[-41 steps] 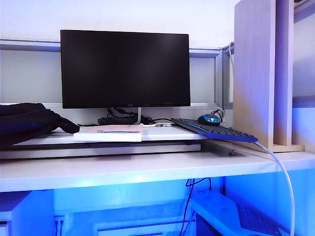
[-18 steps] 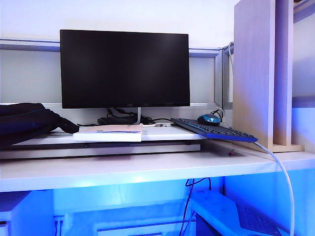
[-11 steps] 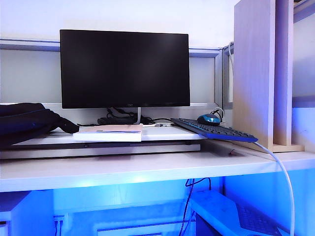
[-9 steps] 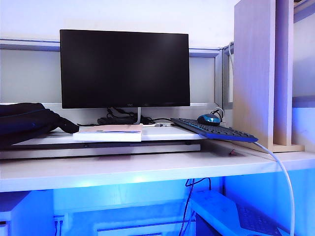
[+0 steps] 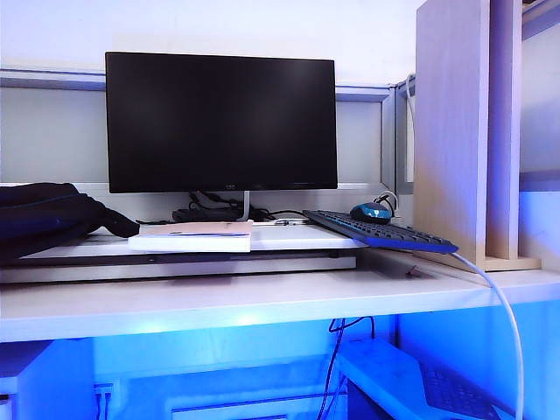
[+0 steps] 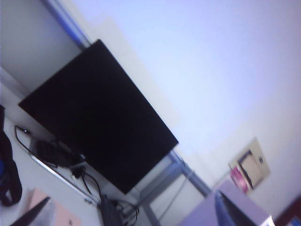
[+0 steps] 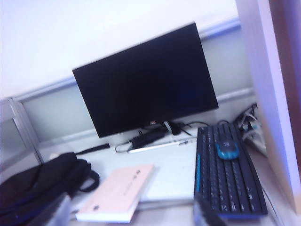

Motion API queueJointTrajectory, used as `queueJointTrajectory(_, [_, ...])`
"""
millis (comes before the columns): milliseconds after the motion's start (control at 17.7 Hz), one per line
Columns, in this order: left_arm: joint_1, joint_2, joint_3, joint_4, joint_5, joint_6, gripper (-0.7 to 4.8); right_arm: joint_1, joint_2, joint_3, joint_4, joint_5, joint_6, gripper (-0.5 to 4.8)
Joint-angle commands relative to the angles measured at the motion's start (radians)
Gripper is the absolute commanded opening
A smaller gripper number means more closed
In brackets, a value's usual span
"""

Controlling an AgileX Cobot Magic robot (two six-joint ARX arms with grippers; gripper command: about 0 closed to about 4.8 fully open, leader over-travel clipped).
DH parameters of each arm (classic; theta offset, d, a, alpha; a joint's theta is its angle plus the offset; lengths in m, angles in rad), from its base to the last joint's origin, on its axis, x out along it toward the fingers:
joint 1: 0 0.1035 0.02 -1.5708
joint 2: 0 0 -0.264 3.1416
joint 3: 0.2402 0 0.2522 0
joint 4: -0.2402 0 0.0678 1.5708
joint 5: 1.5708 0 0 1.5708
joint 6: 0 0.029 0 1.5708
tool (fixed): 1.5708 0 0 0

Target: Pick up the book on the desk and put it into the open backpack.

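Both pincers stand open and empty. The book (image 7: 117, 192) lies ahead of the right pincer (image 7: 136, 217), beside the backpack (image 7: 40, 181). Risk: thin book slips during a shallow edge grasp.

Desk (image 5: 262, 302): pale wood-look top w/ raised white board. On board: backpack (image 5: 48, 219) at left, book (image 5: 192, 236) flat mid, keyboard (image 5: 381, 230) w/ mouse (image 5: 372, 213) right, monitor (image 5: 221, 122) behind
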Motion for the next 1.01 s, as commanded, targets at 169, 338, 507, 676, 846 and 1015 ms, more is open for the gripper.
queueJointTrajectory(169, [0.004, 0.204, 0.153, 0.069, -0.068, -0.002, 4.79, 0.000, 0.194, 0.099, 0.097, -0.075, 0.016, 3.39])
queueJointTrajectory(338, [0.004, 0.390, 0.245, 0.069, -0.055, -0.007, 4.79, 0.001, 0.306, 0.154, 0.110, -0.082, 0.062, 3.39])
queueJointTrajectory(507, [0.019, 0.549, 0.281, 0.077, -0.056, -0.150, 4.79, 0.001, 0.367, 0.170, 0.112, -0.082, 0.103, 3.39])
queueJointTrajectory(676, [0.105, 0.680, 0.281, 0.084, 0.011, -0.248, 4.79, 0.001, 0.420, 0.170, 0.106, -0.107, 0.144, 3.39])
queueJointTrajectory(846, [0.267, 0.788, 0.281, 0.109, 0.175, -0.268, 4.79, 0.001, 0.483, 0.170, 0.122, -0.136, 0.186, 3.39])
queueJointTrajectory(1015, [0.449, 0.891, 0.281, 0.191, 0.334, -0.276, 4.79, 0.001, 0.545, 0.170, 0.178, -0.149, 0.189, 3.39])
